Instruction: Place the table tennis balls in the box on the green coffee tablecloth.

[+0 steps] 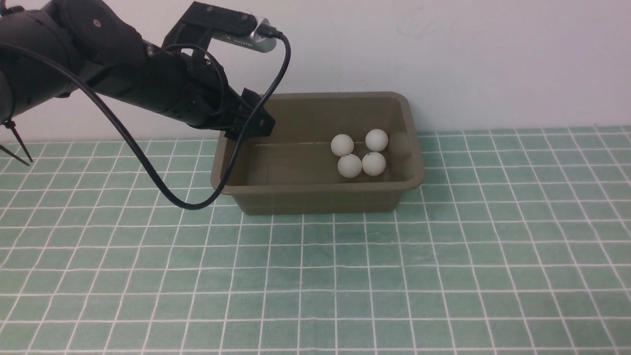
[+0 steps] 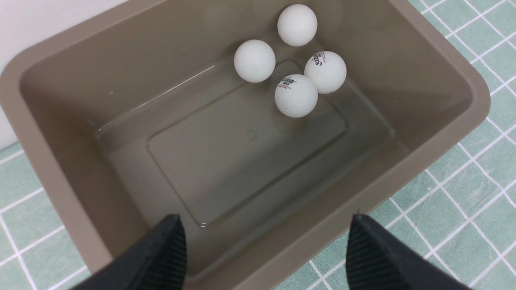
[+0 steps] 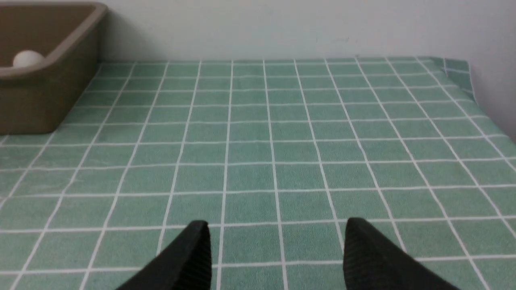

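Four table tennis balls (image 1: 362, 154) cluster inside the box (image 1: 315, 197); both hands, left hand (image 2: 262, 245) and right hand (image 3: 276, 251), gape apart, empty, apparently finished.

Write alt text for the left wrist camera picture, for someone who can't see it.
Four table tennis balls sit clustered in one corner of an olive-brown box on a green checked tablecloth. The left gripper, open and empty, hangs above the box.

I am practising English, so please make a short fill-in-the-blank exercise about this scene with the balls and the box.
1. The box holds ___ table tennis balls.
2. The box stands on a ___ tablecloth with white lines.
3. The left gripper is ___ and holds nothing.
4. The right gripper hangs over bare ___.

Missing words: four; green; open; cloth
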You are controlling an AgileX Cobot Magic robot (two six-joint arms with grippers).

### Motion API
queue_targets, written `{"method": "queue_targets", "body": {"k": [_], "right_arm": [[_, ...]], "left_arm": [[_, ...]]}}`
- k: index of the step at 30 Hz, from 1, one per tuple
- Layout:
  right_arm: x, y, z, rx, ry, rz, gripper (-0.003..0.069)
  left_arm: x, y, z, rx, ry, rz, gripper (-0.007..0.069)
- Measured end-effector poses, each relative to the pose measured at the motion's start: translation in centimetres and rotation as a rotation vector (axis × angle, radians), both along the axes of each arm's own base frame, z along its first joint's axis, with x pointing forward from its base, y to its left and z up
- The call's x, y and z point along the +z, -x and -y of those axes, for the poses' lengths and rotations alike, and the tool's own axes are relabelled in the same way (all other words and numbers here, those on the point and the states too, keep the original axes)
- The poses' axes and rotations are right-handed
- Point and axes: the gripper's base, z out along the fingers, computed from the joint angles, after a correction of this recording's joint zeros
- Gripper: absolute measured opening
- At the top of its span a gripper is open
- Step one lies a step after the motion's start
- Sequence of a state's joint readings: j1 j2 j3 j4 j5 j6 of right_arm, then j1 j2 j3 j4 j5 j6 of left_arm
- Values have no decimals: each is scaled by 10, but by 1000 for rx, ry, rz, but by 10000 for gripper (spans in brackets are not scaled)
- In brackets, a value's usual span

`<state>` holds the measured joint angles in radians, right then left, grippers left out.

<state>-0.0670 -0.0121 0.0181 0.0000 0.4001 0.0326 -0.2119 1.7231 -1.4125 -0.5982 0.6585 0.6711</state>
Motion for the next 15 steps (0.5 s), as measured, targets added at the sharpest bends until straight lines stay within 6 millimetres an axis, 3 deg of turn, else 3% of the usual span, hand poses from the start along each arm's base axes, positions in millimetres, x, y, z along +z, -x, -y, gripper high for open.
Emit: {"method": "queue_targets", "body": {"k": [15], "right_arm": [[0,0,0,0,0,3,407]], "left_arm": [[0,1,0,-6,-1,-9,478]]}}
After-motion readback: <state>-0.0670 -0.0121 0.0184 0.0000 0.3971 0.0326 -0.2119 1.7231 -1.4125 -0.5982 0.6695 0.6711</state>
